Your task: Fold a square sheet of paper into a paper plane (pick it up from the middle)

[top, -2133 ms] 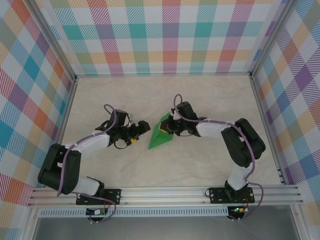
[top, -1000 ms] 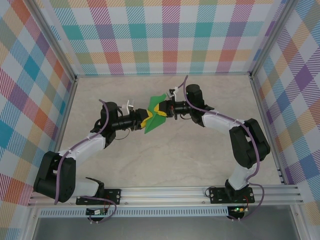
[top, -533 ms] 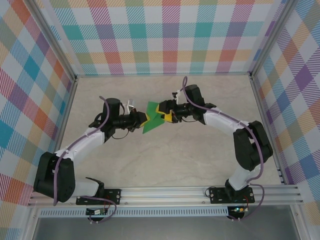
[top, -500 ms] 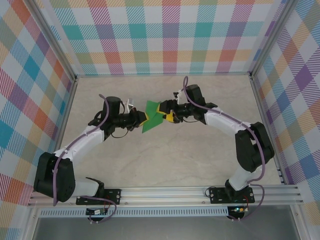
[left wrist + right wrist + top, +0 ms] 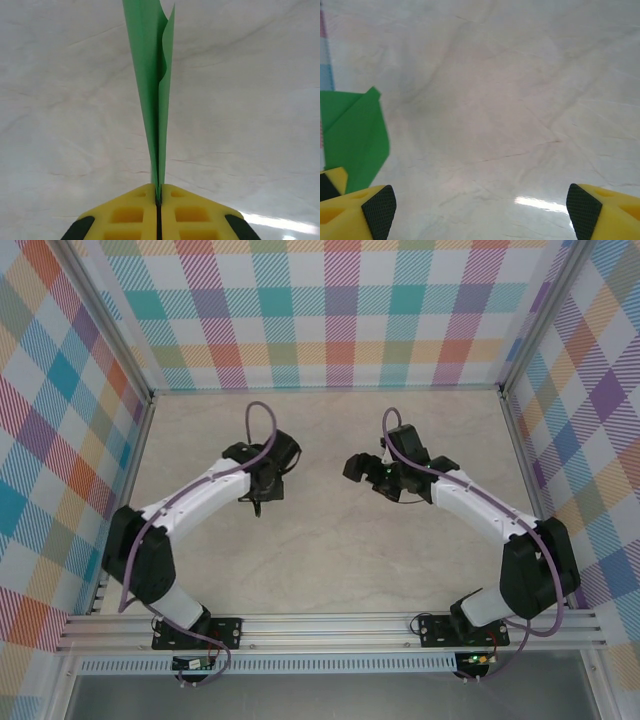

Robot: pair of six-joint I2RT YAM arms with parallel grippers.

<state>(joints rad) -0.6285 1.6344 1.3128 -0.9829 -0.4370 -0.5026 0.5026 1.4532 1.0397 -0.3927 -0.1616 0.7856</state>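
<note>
1. Green folded paper is pinched edge-on between the yellow fingers of the left gripper. The jaws are pressed tight together on its near end, with no gap to be seen.
2. From the left wrist, the paper is seen sticking straight out from the fingertips, with its layers splayed a bit at the far end and the pale marbled table behind it.
3. Right gripper is spread wide, with nothing gripped between its black pads, just table seen in the gap.
4. From the right wrist, a pointed flap of the same paper can be spotted at the left edge, just beside that gripper's left finger. Whether they touch can't be told.
</note>
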